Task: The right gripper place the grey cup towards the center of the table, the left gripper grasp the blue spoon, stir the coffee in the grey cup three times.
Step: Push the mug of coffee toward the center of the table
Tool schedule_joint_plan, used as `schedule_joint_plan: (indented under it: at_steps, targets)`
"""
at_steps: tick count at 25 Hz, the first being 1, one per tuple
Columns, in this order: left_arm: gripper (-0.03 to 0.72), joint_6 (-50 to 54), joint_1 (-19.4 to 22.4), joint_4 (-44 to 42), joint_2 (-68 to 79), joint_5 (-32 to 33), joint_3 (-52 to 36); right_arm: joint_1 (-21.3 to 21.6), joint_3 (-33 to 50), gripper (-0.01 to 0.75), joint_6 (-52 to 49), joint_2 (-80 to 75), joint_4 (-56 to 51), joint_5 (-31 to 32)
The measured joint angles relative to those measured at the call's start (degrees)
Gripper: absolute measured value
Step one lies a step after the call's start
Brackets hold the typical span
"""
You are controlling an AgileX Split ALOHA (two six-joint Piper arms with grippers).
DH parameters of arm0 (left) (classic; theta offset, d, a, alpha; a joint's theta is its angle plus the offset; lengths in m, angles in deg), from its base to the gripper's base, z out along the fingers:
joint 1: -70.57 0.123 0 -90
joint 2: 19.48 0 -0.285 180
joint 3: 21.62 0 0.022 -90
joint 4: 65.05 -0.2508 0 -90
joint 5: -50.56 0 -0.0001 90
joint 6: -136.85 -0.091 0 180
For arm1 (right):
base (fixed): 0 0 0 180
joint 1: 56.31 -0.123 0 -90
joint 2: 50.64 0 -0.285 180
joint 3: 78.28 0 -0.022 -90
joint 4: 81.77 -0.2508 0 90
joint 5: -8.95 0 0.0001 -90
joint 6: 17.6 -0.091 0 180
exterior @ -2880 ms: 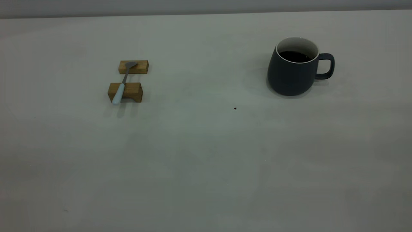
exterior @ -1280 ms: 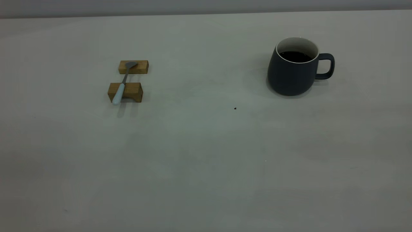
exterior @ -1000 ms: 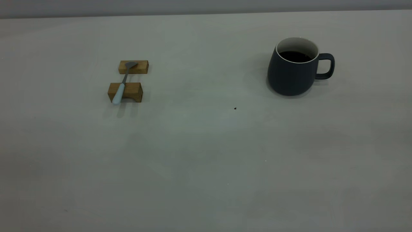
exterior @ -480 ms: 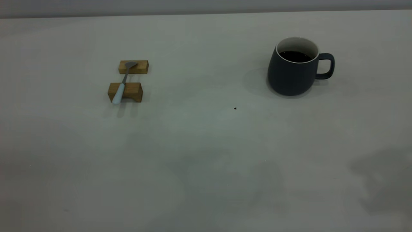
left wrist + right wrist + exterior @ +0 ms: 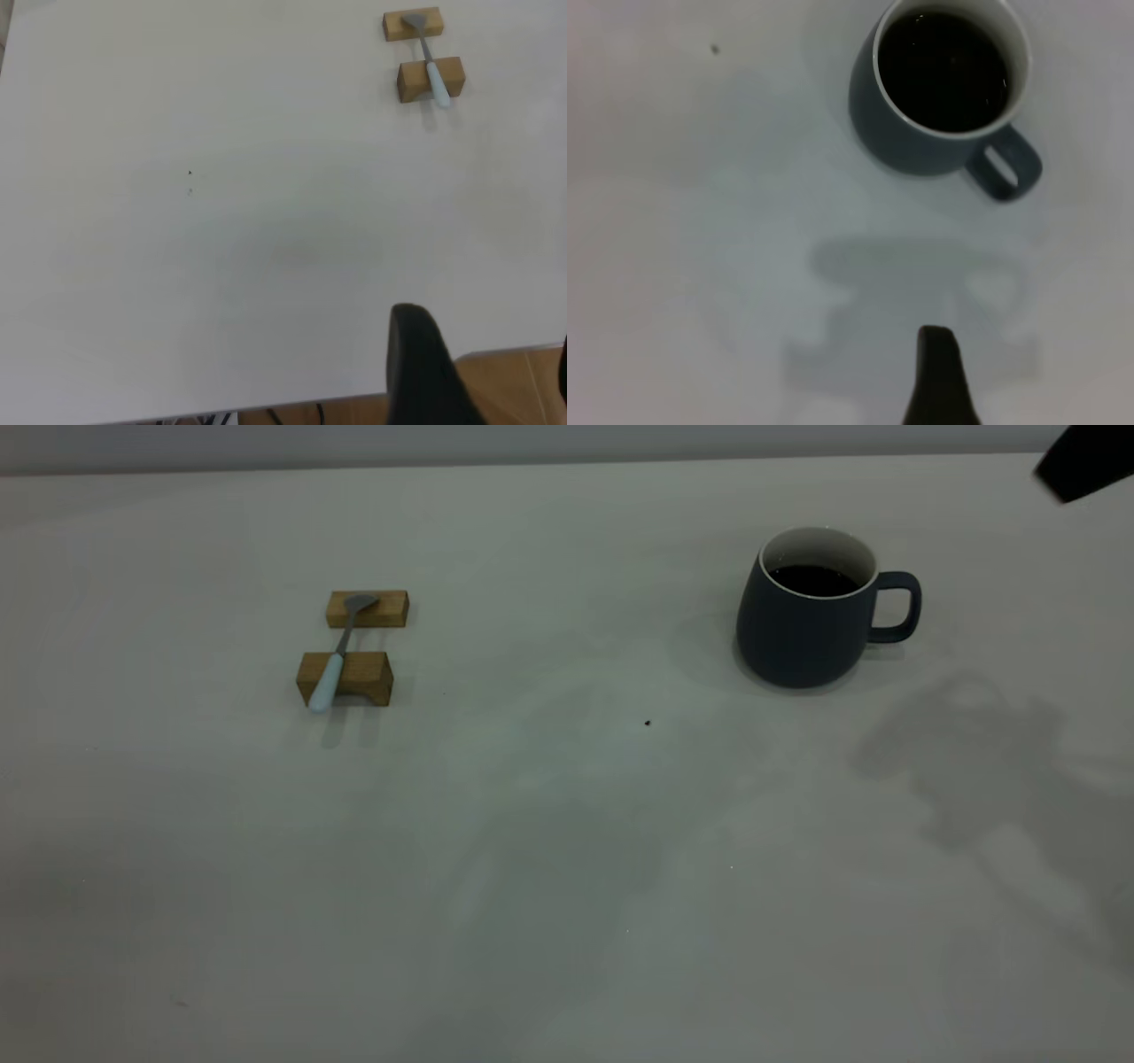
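Dim, even overhead light, soft focus.
A broad arm shadow falls on the table (image 5: 974, 744) beside the grey cup (image 5: 802, 624); wrist views look blurred.

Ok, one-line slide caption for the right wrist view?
Right gripper above the table, short of the grey cup of coffee.

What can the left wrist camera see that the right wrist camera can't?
Only the left wrist view shows the blue spoon lying across two wooden blocks, and the near edge of the table with brown floor beyond it.

Only the right wrist view shows the grey cup from above, with the coffee inside, its handle, and an arm's shadow on the table.

Both show the pale table, a tiny dark speck on it, and one dark finger of that arm's own gripper at the picture's edge.
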Motion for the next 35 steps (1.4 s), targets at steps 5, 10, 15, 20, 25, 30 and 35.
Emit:
schedule_joint_plan:
  at_steps: [5,10,15,20,25,30,35]
  targets:
    - [0.446,0.0,0.0,0.0,0.0,0.0,0.0,0.0,-7.69,0.556,17.21,-12.27,-2.49,-0.62]
    - [0.446,0.0,0.0,0.0,0.0,0.0,0.0,0.13,-16.7,0.552,25.16,-23.88,-3.55,-0.75]
    - [0.446,0.0,0.0,0.0,0.0,0.0,0.0,0.36,-22.91,0.552,29.47,-31.44,-3.88,-0.86]
    - [0.446,0.0,0.0,0.0,0.0,0.0,0.0,0.54,-25.65,0.552,31.47,-35.68,-6.55,-1.47]
    - [0.446,0.0,0.0,0.0,0.0,0.0,0.0,0.21,-25.84,0.552,39.59,-38.18,-15.32,-1.69]
    - [0.446,-0.05,0.0,0.0,0.0,0.0,0.0,-1.12,-25.84,0.552,48.88,-39.91,-26.66,-2.26]
    - [0.446,-0.05,0.0,0.0,0.0,0.0,0.0,-4.09,-26.49,0.552,49.62,-41.07,-29.57,-2.8]
